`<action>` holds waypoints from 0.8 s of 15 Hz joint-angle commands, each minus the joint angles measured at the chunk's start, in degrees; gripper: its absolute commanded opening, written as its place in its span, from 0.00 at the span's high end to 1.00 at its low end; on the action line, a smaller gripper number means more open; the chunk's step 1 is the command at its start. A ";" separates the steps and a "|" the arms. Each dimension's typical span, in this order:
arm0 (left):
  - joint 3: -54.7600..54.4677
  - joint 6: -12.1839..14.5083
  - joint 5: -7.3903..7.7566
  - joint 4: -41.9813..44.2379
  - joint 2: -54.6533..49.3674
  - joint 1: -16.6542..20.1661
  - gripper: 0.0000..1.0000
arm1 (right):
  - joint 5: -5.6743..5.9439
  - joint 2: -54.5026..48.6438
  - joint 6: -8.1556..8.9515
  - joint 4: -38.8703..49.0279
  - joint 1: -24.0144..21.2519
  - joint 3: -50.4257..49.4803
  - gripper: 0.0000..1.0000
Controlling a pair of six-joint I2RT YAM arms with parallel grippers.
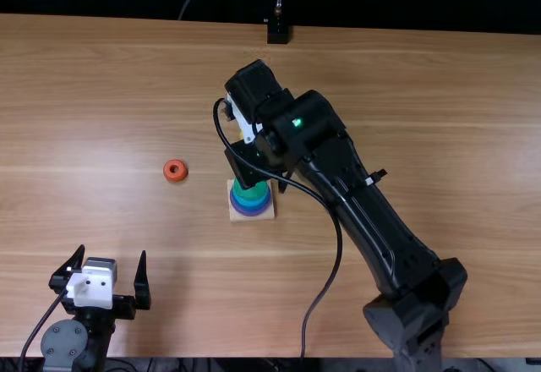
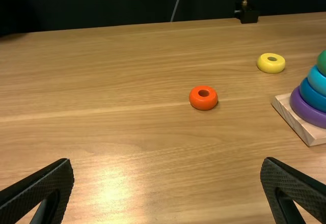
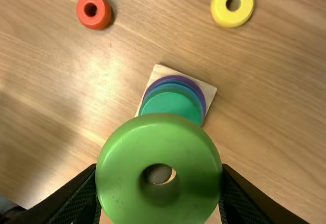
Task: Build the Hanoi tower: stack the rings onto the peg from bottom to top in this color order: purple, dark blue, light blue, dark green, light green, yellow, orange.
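Observation:
In the top view my right gripper (image 1: 245, 166) hangs over the wooden base (image 1: 263, 214), partly covering the stack. The right wrist view shows the right gripper (image 3: 159, 180) shut on the light green ring (image 3: 159, 137), held above the base. Purple (image 2: 308, 110), dark blue (image 2: 313, 95), light blue (image 2: 318, 81) and dark green (image 2: 322, 62) rings are stacked on the base. The orange ring (image 1: 175, 170) lies left of it; the yellow ring (image 2: 271, 63) lies farther back. My left gripper (image 1: 112, 258) stands open at the near left; the left wrist view shows the left gripper (image 2: 167, 183) holding nothing.
The right arm stretches diagonally from the near right edge to the stack, its cable looping beside it. A black stand (image 1: 277, 31) rises at the far edge of the table (image 1: 439, 101).

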 commanded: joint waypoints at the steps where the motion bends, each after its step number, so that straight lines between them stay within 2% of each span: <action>1: -5.80 0.49 0.95 -4.92 -0.69 0.43 0.00 | 0.00 1.49 -0.05 -0.10 0.07 0.39 1.00; 4: -5.80 0.49 0.95 -5.03 -0.69 0.43 0.00 | 0.11 1.49 0.06 0.01 0.07 -0.23 1.00; 5: -5.80 0.49 0.95 -4.92 -0.69 0.43 0.00 | 0.00 1.49 0.69 0.12 -0.02 -0.05 1.00; 6: -5.80 0.49 0.95 -4.92 -0.69 0.43 0.00 | 0.11 1.49 0.80 -0.20 0.07 -0.23 0.67; 7: -5.80 0.49 0.95 -4.92 -0.69 0.43 0.00 | 0.11 1.32 0.80 -1.04 0.16 -0.84 0.24; 8: -5.80 0.49 0.95 -5.03 -0.69 0.43 0.00 | 0.11 1.23 0.80 -2.31 0.07 -2.25 0.00; 12: -5.80 0.49 0.95 -4.92 -0.69 0.43 0.00 | 0.21 0.97 1.01 -2.84 -0.11 -2.78 0.00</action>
